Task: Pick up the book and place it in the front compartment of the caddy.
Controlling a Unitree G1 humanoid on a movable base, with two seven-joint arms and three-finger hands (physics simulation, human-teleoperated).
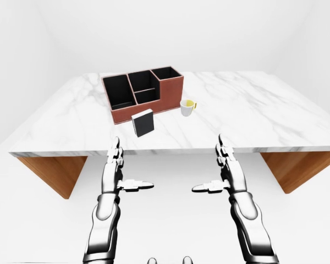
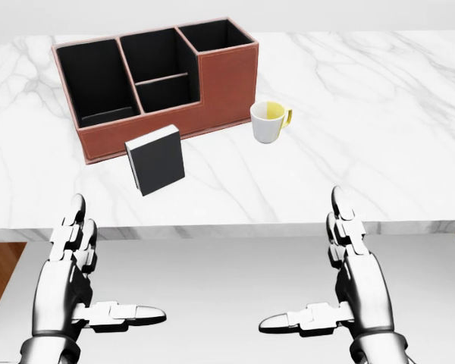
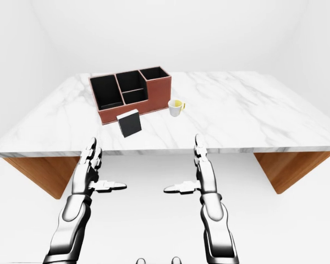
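A black book (image 2: pixel 155 159) with white page edges stands upright on the marble table (image 2: pixel 364 114), just below the brown leather caddy (image 2: pixel 227 83) in the head view. The caddy has several black-lined compartments, and they look empty. My left hand (image 2: pixel 117 262) and right hand (image 2: pixel 299 258) hover below the table's near edge, both open with fingers straight and thumbs pointing inward. Neither hand touches the book. The left hand is below and slightly left of the book.
A white mug (image 2: pixel 268 121) with a yellow inside stands right of the caddy. The table's near edge (image 2: pixel 227 227) runs between the hands and the book. Wooden supports (image 1: pixel 52 173) show under the tabletop at both ends.
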